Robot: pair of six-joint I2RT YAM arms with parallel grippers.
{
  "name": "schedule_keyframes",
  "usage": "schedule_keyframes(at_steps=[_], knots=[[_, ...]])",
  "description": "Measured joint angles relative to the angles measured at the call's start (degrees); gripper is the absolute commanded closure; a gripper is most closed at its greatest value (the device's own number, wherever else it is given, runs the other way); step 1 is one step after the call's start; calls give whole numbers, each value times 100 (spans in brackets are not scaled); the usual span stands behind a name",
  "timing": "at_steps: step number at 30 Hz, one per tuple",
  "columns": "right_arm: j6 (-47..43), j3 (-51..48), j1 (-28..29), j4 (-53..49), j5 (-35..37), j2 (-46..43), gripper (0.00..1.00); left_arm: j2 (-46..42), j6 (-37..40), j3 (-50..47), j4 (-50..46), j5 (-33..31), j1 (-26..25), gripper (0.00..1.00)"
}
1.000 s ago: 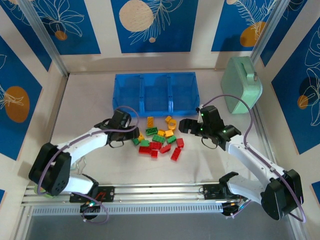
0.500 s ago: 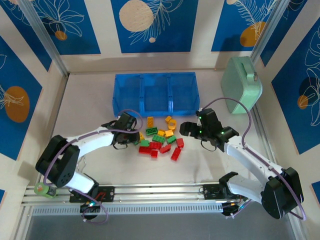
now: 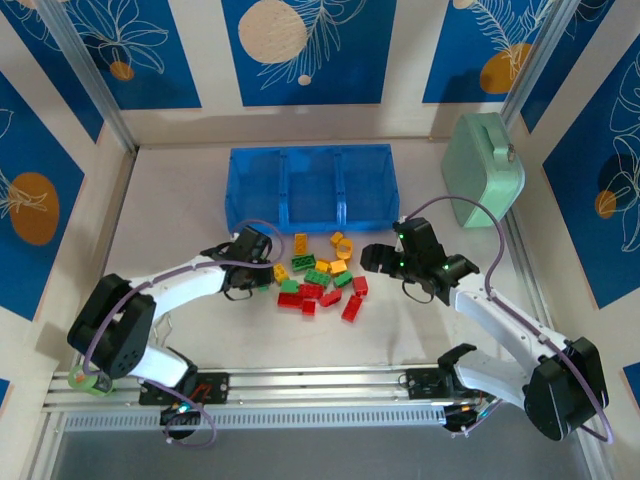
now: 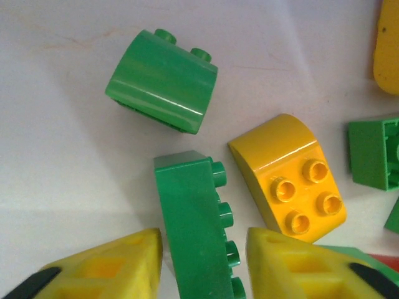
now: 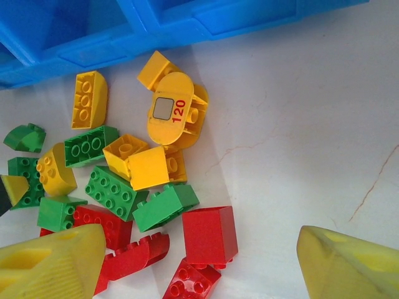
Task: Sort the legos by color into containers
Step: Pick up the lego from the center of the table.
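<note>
While the tray (image 3: 310, 150) lies bare, left claw (image 4: 202, 261) straddles green lego (image 4: 190, 212), right claw (image 5: 199, 249) wide.

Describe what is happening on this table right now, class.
Sorting has barely begun: a pile of small red, green and yellow plastic bricks lies before a translucent blue three-compartment tray, which looks empty. The left end effector straddles a long green studded brick; a firm grip is unclear. The right end effector hovers open over the pile.

long green lego (image 4: 193, 224) on its side between the left hand's (image 4: 203, 255) yellow fingers (image 4: 106, 265)
</note>
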Motion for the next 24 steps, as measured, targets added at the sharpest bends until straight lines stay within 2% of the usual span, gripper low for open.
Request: schedule_keyframes(at_steps=[4,13,24], knots=[[0,-2,0,-2,20,-44,19,9,9,0,0,2,0,53],[4,-68,0,-9,63,-118,20,157,105,0,0,2,0,68],[90,-184,-2,2,85,-136,19,39,260,85,-326,-72,-142,73]])
